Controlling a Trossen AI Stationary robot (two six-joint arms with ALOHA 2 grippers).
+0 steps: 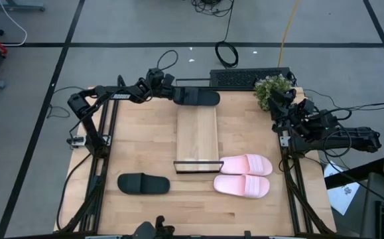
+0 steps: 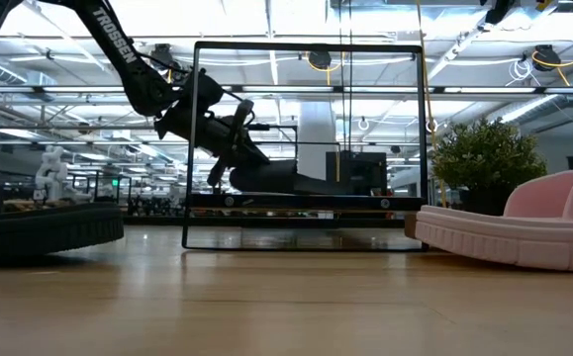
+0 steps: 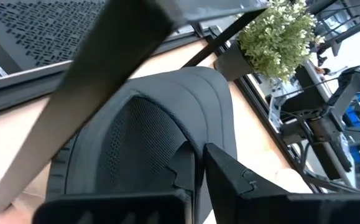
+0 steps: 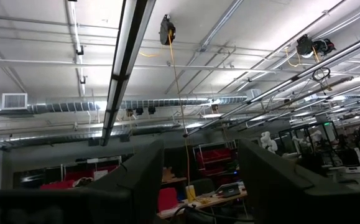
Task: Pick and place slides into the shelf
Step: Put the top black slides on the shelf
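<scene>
From above, a light wooden table [image 1: 145, 212] on grey floor carries four slides: two pink [image 1: 245, 174] beside the shelf [image 1: 197, 136], one black [image 1: 143, 184] well left, one black slide [image 1: 198, 97] at the shelf's far end, pinched by the left gripper [image 1: 176, 95]. One potted plant [image 1: 272, 89]. Level view: an industrial hall behind. Right wrist view: right gripper [image 4: 198, 180] spread, facing the ceiling.

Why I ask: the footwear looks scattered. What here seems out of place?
The black pair is split: one black slide lies alone near the table's front left, while the other black slide sits at the shelf's far end in the left pincer. The pink slides lie together.
</scene>
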